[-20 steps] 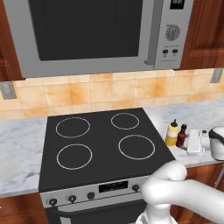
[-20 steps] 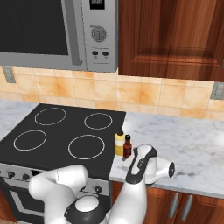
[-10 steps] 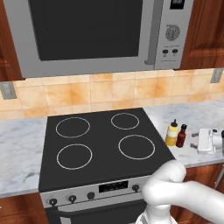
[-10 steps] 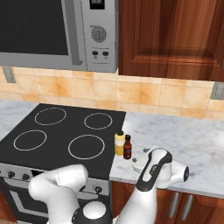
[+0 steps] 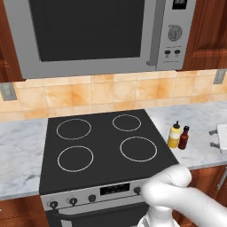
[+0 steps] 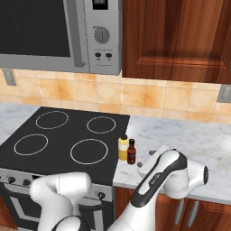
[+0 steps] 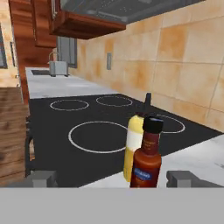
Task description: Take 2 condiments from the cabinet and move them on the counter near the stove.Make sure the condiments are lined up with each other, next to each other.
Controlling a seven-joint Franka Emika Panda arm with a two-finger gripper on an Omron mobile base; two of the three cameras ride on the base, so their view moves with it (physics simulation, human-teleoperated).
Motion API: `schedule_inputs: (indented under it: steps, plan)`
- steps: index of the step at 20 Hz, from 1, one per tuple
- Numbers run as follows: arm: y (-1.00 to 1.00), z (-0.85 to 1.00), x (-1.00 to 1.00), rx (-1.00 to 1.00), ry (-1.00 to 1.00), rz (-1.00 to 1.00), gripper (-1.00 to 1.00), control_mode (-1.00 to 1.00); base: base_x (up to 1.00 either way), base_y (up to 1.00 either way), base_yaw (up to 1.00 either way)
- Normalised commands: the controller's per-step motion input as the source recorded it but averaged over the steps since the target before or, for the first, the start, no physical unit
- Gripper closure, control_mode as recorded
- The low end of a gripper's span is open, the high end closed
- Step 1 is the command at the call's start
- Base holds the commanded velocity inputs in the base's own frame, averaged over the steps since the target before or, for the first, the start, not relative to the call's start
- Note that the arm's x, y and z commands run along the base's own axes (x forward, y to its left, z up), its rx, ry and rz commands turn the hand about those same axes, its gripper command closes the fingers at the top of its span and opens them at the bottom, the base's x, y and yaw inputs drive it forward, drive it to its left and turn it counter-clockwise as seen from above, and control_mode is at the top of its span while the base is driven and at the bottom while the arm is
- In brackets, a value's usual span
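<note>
The yellow squeeze bottle and the dark red-brown sauce bottle stand upright side by side on the marbled counter, just right of the black stove. From the right base they show as the yellow bottle and the red-brown bottle. My gripper sits low over the counter to their right, open and holding nothing. In the hand view the red-brown bottle stands in front of the yellow bottle, a little beyond my gripper, whose fingertips are wide apart. The wood cabinet is shut.
A steel microwave hangs over the stove. My own white arm bends over the counter's front edge. Wall sockets sit on the tiled backsplash. A small steel appliance stands on the far counter beyond the stove.
My gripper has drawn back to the right, away from the two bottles. The bottles stand where they were, side by side by the stove.
</note>
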Motion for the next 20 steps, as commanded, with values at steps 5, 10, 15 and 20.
schedule_inputs:
  steps: [5,10,15,20]
  plan:
    - [0.77,0.76,-0.55,-0.17,0.14,-0.07,-1.00,-1.00,0.00,0.00,0.00]
    - [0.95,0.71,-0.28,-0.22,0.09,-0.28,-1.00,-1.00,0.00,0.00,0.00]
    - [0.94,0.45,-0.18,-0.19,0.04,-0.38,-1.00,-1.00,0.00,0.00,0.00]
    - [0.81,0.41,-0.05,-0.13,0.14,-0.26,-1.00,-1.00,0.00,0.00,0.00]
